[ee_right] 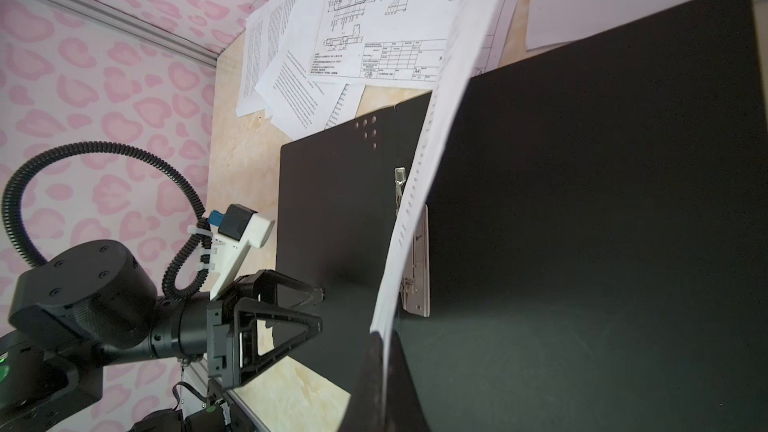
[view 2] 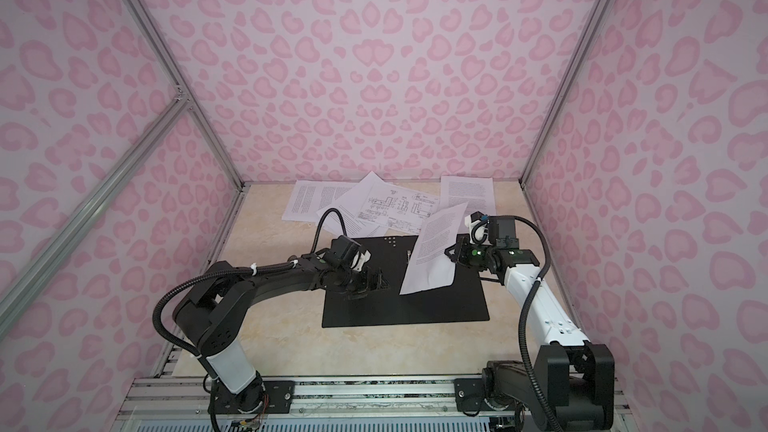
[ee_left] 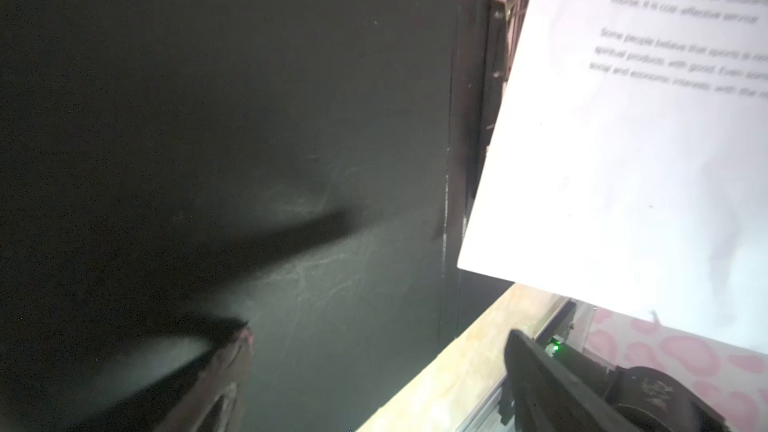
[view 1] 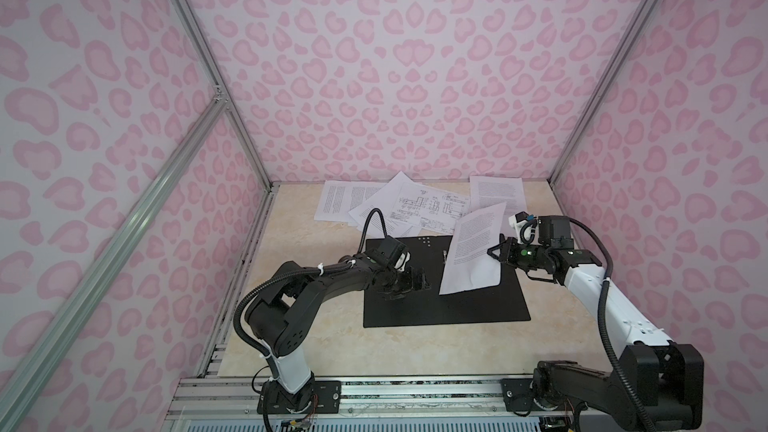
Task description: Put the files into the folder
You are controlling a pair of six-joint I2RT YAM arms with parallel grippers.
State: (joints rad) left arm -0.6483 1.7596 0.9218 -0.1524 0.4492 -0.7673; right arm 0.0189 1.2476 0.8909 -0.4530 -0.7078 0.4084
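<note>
White sheet (view 1: 473, 251) pinched between right fingers (view 1: 498, 249), tilted above the open folder (view 1: 457, 305).

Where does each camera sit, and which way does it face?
Top views: high above the arm bases, looking down at the folder; left end effector and right end effector show.
Left wrist: on that arm, facing the folder's inside; its open fingers show.
Right wrist: on that arm, facing across the folder; its end effector grips the held sheet.
Shared: both wrist views show that sheet.
</note>
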